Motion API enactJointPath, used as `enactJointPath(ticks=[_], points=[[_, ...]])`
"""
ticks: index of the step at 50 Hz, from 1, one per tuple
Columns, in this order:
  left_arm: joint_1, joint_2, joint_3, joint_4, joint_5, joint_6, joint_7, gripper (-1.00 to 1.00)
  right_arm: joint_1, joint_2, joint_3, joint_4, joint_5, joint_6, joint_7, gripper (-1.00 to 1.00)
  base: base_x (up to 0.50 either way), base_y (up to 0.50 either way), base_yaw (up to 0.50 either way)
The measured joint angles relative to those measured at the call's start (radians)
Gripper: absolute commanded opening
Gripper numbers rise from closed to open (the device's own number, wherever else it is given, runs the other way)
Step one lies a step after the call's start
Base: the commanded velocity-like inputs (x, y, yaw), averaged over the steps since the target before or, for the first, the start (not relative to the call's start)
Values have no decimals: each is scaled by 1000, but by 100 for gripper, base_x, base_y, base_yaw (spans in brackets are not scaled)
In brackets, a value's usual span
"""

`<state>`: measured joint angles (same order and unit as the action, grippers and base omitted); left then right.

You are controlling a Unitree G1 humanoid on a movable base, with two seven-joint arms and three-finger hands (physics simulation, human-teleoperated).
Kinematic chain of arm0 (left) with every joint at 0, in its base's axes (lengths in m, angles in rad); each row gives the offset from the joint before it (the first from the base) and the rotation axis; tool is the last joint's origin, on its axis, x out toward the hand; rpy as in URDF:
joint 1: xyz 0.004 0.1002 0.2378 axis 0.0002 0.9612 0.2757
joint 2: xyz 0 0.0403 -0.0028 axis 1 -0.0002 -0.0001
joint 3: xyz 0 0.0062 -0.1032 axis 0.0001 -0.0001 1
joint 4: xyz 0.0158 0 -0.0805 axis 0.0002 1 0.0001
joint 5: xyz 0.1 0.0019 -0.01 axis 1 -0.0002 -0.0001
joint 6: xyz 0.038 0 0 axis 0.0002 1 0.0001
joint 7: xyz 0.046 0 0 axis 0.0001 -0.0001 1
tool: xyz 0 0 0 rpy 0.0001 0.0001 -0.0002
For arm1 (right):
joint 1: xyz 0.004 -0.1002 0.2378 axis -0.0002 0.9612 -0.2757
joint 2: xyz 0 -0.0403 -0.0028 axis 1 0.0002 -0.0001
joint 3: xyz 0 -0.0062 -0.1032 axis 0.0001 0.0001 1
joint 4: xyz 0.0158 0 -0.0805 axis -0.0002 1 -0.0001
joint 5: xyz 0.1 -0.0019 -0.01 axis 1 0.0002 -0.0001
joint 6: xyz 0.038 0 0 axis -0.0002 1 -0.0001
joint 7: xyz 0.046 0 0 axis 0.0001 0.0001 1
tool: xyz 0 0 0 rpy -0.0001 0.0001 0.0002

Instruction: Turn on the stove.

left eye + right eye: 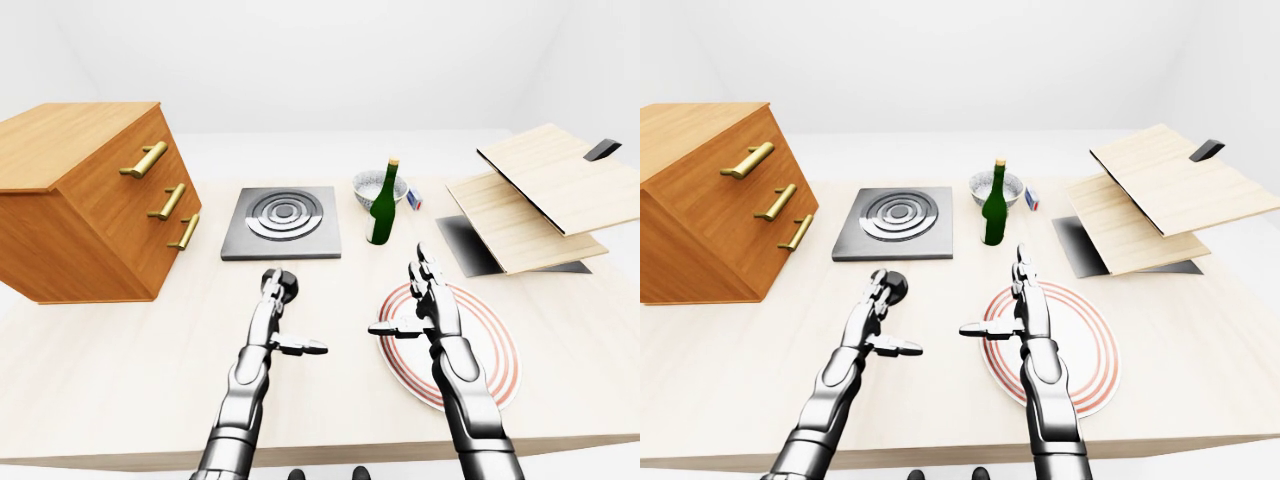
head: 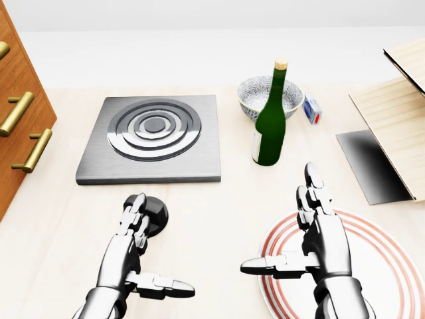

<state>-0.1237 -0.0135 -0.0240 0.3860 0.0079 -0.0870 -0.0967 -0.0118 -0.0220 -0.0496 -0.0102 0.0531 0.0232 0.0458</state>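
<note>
— What does the left-eye view give you?
— A pale table (image 1: 120, 350) with a wooden chest of drawers (image 1: 95, 205) at the far left, the stove (image 1: 282, 221) near the middle, and a round black knob (image 1: 283, 286) just on its near side. A green bottle (image 1: 381, 205) stands right of the stove, a patterned bowl (image 1: 371, 186) beyond it, wooden boards (image 1: 530, 195) at the far right.
— And the hands?
— The left hand (image 1: 272, 318) has its fingers spread, thumb out to the side, fingertips lying over the knob's near edge — not closed round it. The right hand (image 1: 430, 305) is spread open too, above a red-ringed plate (image 1: 490, 355).
— The head view?
— Closer. The stove's ringed burner (image 2: 154, 127) sits in a grey square plate. The left fingers (image 2: 135, 216) overlap the left part of the knob; whether they touch it, I cannot tell. A small blue-and-white box (image 2: 311, 109) lies right of the bowl.
— The right-eye view?
— Nearly the same picture — knob near the stove's near edge, left fingertips at it, right hand flat over the plate's left rim.
</note>
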Motion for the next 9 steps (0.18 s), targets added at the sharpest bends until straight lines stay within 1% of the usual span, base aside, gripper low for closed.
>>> enactJointPath(ticks=[5, 9], points=[[-16, -5, -3, 20, -4, 5, -9, 100, -2, -1, -2, -3, 3, 5, 0, 100, 0, 0, 0], [-43, -14, -8, 37, -9, 19, -14, 100, -1, -1, -4, -11, 5, 11, -1, 100, 0, 0, 0]])
